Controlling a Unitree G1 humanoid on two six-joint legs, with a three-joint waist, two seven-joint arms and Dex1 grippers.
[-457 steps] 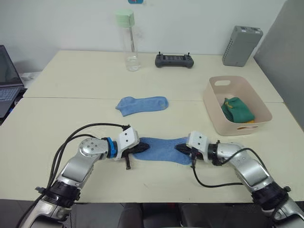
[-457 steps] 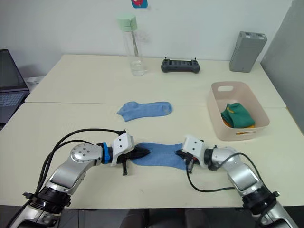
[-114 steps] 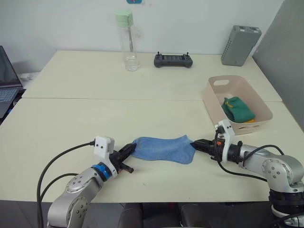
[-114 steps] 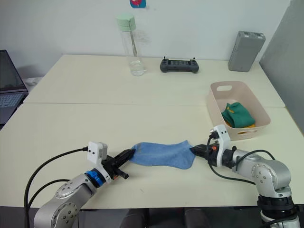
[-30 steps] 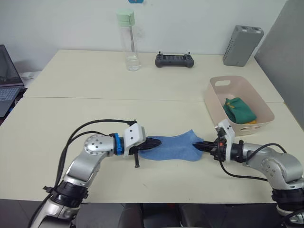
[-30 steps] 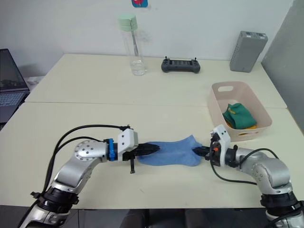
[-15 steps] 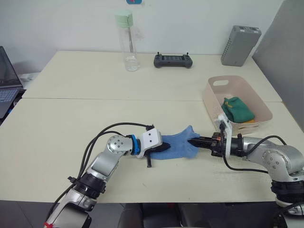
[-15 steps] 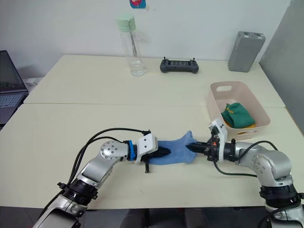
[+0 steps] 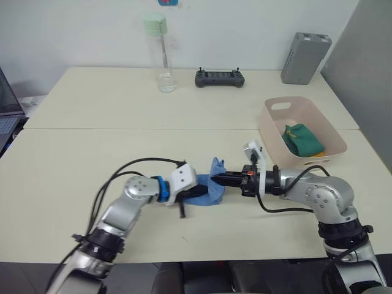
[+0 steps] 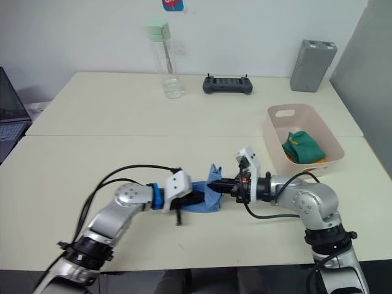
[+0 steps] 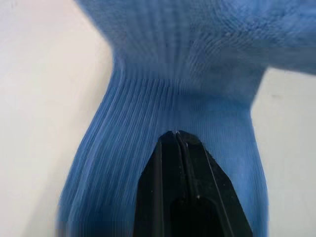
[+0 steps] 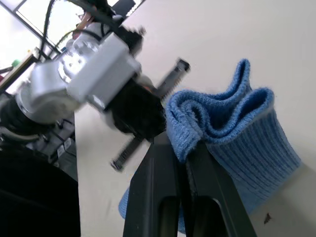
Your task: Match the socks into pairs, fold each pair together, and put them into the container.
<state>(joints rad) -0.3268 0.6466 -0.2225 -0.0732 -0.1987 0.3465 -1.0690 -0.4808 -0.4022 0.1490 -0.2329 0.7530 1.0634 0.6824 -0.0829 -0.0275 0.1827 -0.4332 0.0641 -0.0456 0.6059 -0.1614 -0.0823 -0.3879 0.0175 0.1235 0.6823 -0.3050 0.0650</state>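
Between both fingers (image 12: 182, 153), bunched blue socks (image 9: 208, 187), folds up close.

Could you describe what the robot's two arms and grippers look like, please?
Both arms are silver-grey metal with rounded joint housings and loose black cables looping alongside. Each wrist carries a white blocky housing. The left gripper sits past a bright blue ring; the right gripper has a small red-orange mark by its base. Each gripper has two slim, tapering black fingers.
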